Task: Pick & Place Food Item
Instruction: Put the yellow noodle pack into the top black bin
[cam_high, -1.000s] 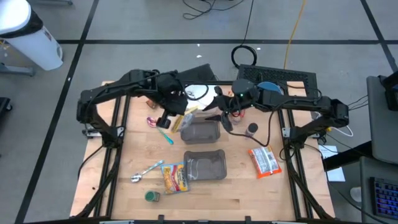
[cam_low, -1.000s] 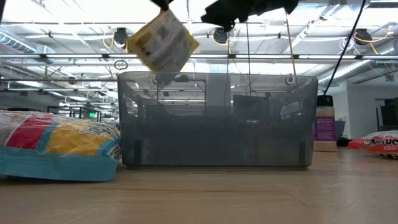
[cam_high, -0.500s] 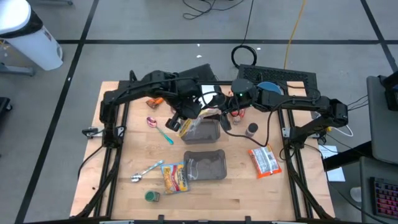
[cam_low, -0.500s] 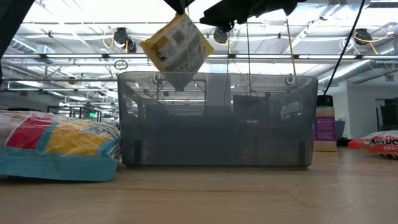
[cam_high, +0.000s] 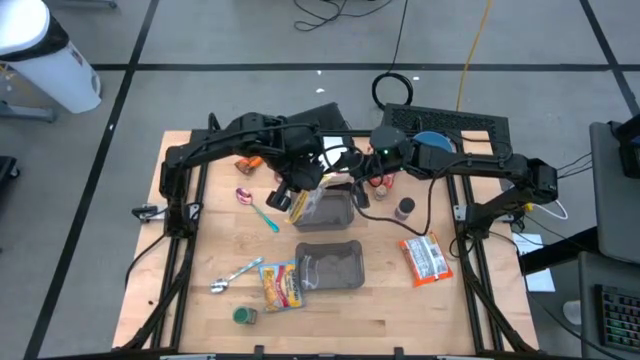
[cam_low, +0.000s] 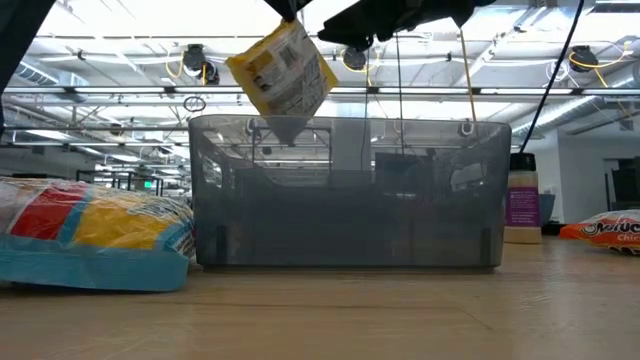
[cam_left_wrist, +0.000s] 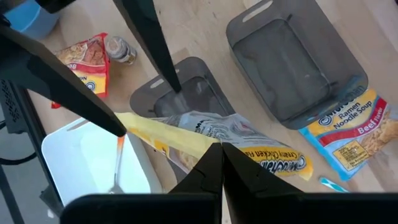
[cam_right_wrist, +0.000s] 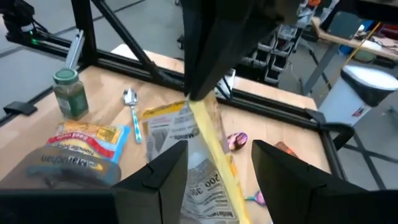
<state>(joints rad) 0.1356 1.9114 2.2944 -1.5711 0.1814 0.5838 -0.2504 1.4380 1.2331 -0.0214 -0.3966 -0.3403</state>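
A yellow ramen packet (cam_high: 298, 205) (cam_low: 285, 75) hangs from my left gripper (cam_high: 297, 188) (cam_left_wrist: 219, 152), which is shut on it, over the left end of the far grey container (cam_high: 330, 212). My right gripper (cam_high: 347, 187) (cam_right_wrist: 219, 149) is open and reaches in level from the table's right. In the right wrist view the packet (cam_right_wrist: 199, 149) shows between its two fingers, just ahead of them. I cannot tell whether those fingers touch the packet. A second grey container (cam_high: 330, 265) (cam_low: 350, 190) stands nearer the front edge. My left gripper pinches the packet's upper edge (cam_left_wrist: 205, 142) between its two shut fingertips. The fingers come from above, pointing steeply down. The packet hangs tilted below them, clear of the table, with its lower corner (cam_low: 285, 135) about level with the container rim.
A beef ramen packet (cam_high: 282, 285), a spoon (cam_high: 235, 273) and a green-lidded jar (cam_high: 245, 315) lie near the front left. An orange packet (cam_high: 425, 258) and a small bottle (cam_high: 405, 208) are on the right. A white tray (cam_high: 322, 148) sits at the far side.
My left gripper has carried the packet a little toward the table's right, still over the far container's left end, then held still. The packet has tipped a little while hanging.
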